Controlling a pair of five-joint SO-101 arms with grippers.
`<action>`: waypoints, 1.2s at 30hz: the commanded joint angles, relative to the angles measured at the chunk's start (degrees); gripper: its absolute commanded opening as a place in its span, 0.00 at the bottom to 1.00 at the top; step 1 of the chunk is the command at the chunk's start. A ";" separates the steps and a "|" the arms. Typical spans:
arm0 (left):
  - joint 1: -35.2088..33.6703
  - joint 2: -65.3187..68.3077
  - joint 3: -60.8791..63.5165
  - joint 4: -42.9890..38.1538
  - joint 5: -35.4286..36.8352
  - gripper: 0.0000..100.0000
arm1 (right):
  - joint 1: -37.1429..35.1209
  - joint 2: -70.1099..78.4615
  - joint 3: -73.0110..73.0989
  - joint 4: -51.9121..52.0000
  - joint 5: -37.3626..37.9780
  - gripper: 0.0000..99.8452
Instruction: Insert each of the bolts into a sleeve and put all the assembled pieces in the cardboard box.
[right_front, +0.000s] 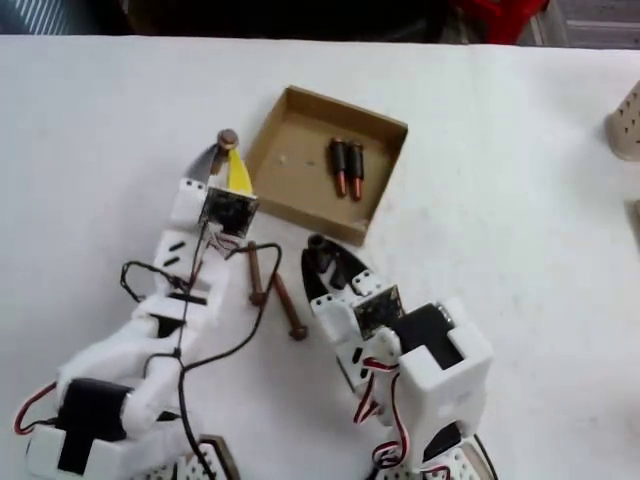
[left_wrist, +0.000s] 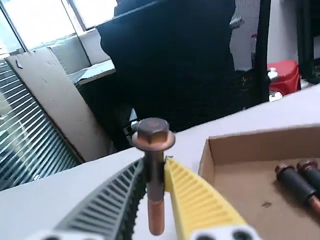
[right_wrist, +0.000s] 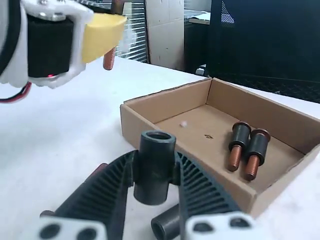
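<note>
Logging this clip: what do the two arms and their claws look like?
Both are white printed shells around black motor blocks. The left arm trails a loose black cable and a red wire; the left claw has one grey and one yellow ribbed finger. The right arm carries red, white and black wires; the right claw has two black ribbed fingers.

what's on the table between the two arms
A loose bolt and a second bolt, both bare, lie side by side there; the high view shows it.

It looks like an office or lab: a white table (right_front: 520, 200), slatted window blinds (left_wrist: 25, 145), a desk (left_wrist: 92, 72) behind.
</note>
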 joint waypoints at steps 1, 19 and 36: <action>2.24 -3.30 -0.44 -5.80 5.63 0.04 | 0.40 0.04 0.18 -0.75 -0.26 0.02; 14.02 -27.91 13.27 1.14 15.47 0.02 | 0.31 0.04 -1.76 3.65 -0.53 0.02; 27.91 -47.96 5.80 36.48 15.47 0.02 | 0.13 0.04 -1.67 3.65 -0.26 0.02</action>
